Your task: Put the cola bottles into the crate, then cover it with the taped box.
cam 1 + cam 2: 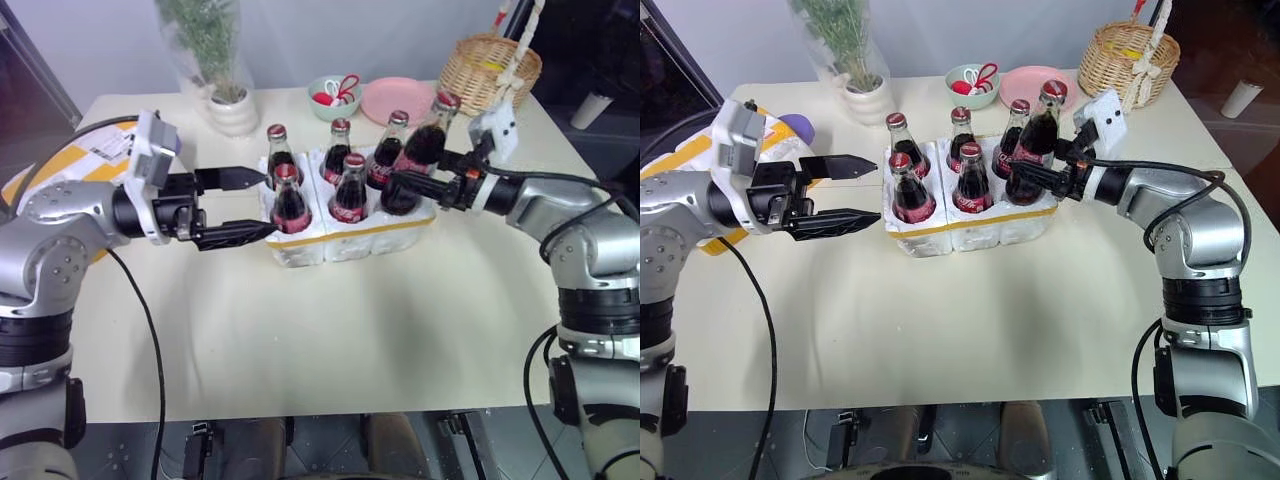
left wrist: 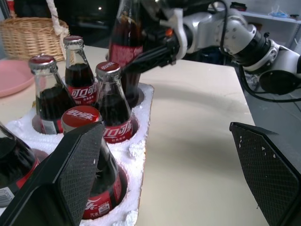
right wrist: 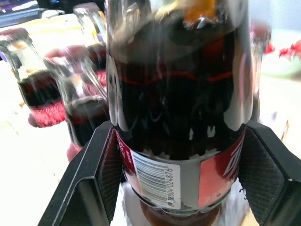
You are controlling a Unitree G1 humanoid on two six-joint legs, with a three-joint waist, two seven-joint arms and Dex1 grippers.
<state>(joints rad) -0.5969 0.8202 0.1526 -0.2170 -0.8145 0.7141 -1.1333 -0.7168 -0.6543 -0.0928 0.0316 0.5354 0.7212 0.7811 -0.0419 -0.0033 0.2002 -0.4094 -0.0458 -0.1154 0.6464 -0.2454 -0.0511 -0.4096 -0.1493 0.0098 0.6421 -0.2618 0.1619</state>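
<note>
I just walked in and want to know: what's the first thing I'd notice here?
The white crate in the middle of the table, with five cola bottles standing in it. The right gripper grips a sixth bottle, tilted, at the crate's near right corner. The left gripper is open beside the crate's left end.

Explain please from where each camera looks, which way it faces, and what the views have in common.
Left and right eye views: on the head, facing forward and down at the crate; both arms show.
Left wrist view: behind the open left gripper, facing across the cola bottles; its fingers show.
Right wrist view: behind the right gripper, facing the tilted bottle it clamps.
Shared: that tilted bottle over the crate's last well.
</note>
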